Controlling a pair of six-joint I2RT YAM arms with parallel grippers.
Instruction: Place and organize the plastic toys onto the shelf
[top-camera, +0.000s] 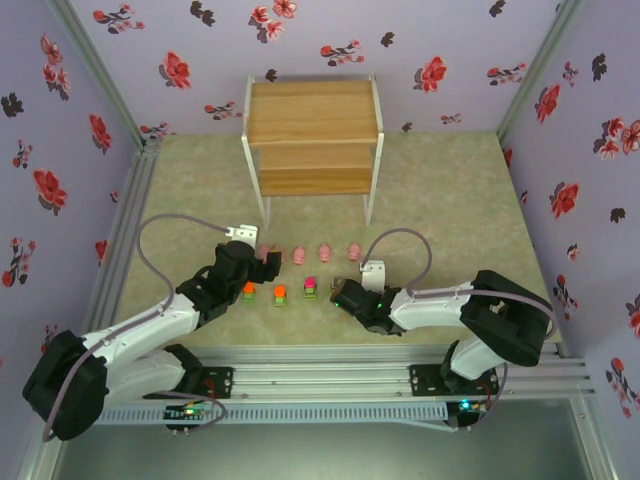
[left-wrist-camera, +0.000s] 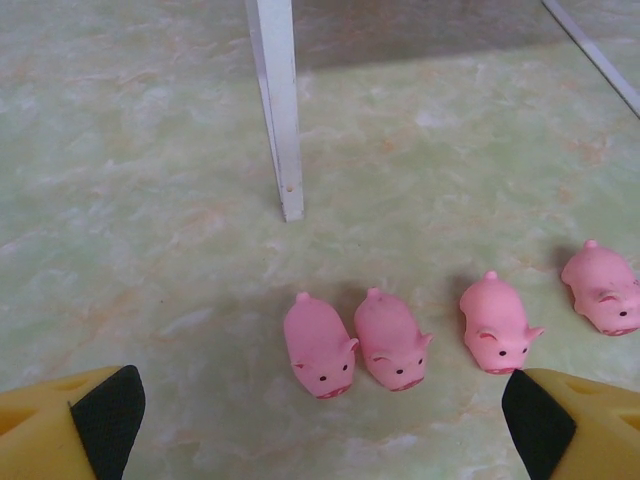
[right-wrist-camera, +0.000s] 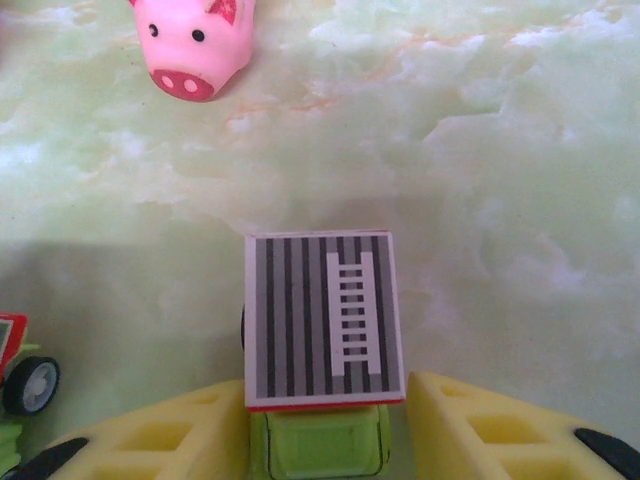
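Left gripper (left-wrist-camera: 322, 415) gapes empty beside the pink pigs (left-wrist-camera: 390, 340) near the shelf leg (left-wrist-camera: 280, 110). Our right gripper (right-wrist-camera: 325, 400) straddles a grey-topped green truck (right-wrist-camera: 322, 310); we cannot tell whether it grips.

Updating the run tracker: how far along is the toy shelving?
Done: nothing; the shelf shows no toys. In hand: right gripper straddles a grey-topped truck on the table, grip unclear; left gripper hangs open over the pigs. Left: every toy visible, pigs and green trucks alike, lies on the table.
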